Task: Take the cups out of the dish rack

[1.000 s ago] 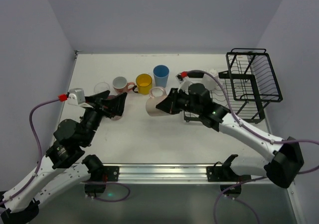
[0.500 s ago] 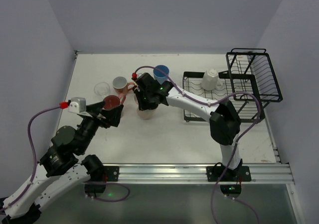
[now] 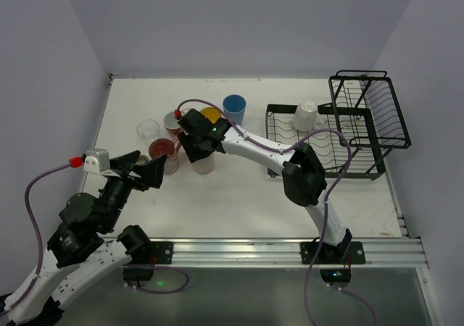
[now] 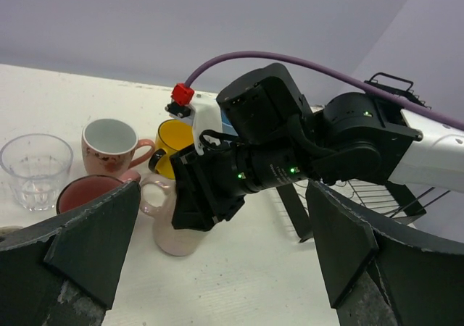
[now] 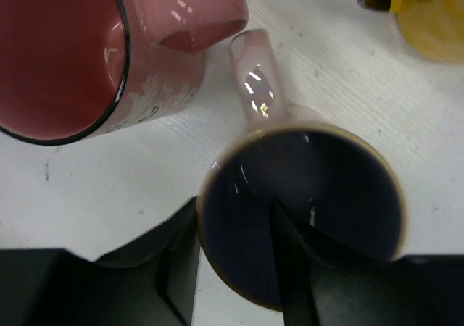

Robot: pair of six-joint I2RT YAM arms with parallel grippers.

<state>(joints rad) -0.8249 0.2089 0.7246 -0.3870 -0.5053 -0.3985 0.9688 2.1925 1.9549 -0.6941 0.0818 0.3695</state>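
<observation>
My right gripper (image 3: 198,151) reaches far left and is letting go of a pale pink mug (image 3: 204,164), one finger inside its rim and one outside (image 5: 233,214). The mug (image 5: 319,195) stands upright on the table, its handle beside a dark pink mug (image 5: 65,51). My left gripper (image 3: 147,172) is open and empty, just left of these mugs (image 4: 221,268). A clear glass (image 3: 148,129), a pink mug (image 3: 172,120), a yellow mug (image 3: 211,114) and a blue tumbler (image 3: 234,109) stand behind. A white cup (image 3: 305,114) sits on the black dish rack's flat tray (image 3: 330,163).
The rack's taller wire basket (image 3: 371,116) stands at the far right against the wall. Walls close the table on the left, back and right. The right arm (image 3: 261,146) stretches across the table's middle, from the rack side to the mugs.
My right arm has carried the pale pink mug left to next to the dark pink mug. My left gripper has drawn back toward the near left, leaving the dark pink mug standing.
</observation>
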